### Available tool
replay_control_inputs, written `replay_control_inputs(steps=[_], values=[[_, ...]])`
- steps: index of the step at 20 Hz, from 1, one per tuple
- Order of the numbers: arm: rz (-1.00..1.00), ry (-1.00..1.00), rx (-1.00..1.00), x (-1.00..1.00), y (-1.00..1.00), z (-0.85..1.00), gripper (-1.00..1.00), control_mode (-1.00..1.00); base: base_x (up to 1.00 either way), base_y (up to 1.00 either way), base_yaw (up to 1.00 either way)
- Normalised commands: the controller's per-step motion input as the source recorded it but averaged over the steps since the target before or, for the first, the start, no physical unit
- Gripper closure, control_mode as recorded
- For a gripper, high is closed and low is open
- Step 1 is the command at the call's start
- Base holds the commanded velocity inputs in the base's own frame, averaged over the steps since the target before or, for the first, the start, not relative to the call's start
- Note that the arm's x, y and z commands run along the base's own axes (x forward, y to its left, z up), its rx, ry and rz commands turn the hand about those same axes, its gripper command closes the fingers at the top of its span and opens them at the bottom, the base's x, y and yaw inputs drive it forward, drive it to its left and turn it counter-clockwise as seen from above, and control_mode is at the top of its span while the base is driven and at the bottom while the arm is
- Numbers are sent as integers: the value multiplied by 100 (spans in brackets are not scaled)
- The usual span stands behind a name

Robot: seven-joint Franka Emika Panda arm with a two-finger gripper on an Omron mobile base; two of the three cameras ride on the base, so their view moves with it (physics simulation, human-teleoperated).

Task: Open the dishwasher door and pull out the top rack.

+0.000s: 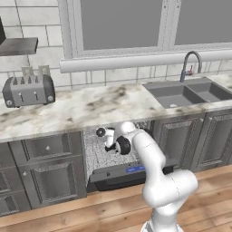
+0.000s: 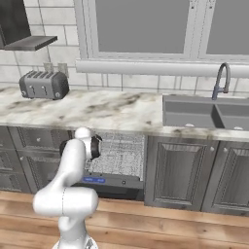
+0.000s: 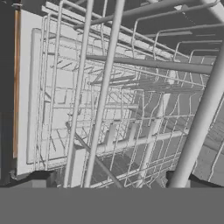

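The dishwasher door (image 1: 118,176) hangs swung down from the opening, a dark flat panel with small blue lights on its edge strip (image 2: 95,179). Inside the opening the top rack (image 1: 96,153) shows as a light grey wire grid (image 2: 121,151). My gripper (image 1: 109,146) reaches into the opening at rack height. In the hand view the rack's wires (image 3: 131,109) stand very close, several thick bars crossing in front. The gripper (image 3: 113,181) is open, its dark fingertips (image 3: 44,178) wide apart at the bottom with rack wires rising between them. No wire is visibly clamped.
Raised-panel grey cabinets (image 1: 50,170) flank the dishwasher on both sides. A toaster (image 1: 28,89) sits on the marble counter (image 1: 90,108) at the left, and a sink (image 1: 181,94) with a faucet (image 1: 190,63) lies at the right. Wood floor (image 2: 160,228) runs in front.
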Motion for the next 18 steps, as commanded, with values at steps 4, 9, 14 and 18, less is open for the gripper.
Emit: replay_control_inputs(steps=[4,9,14,18], values=[[-16,74,0,-40,0,14,-100,-100,0,0,0],[-19,82,0,-33,0,15,-100,-100,0,0,0],[-24,87,0,-18,0,23,-100,-100,0,0,0],[-26,79,0,-50,0,9,-100,-100,0,0,0]])
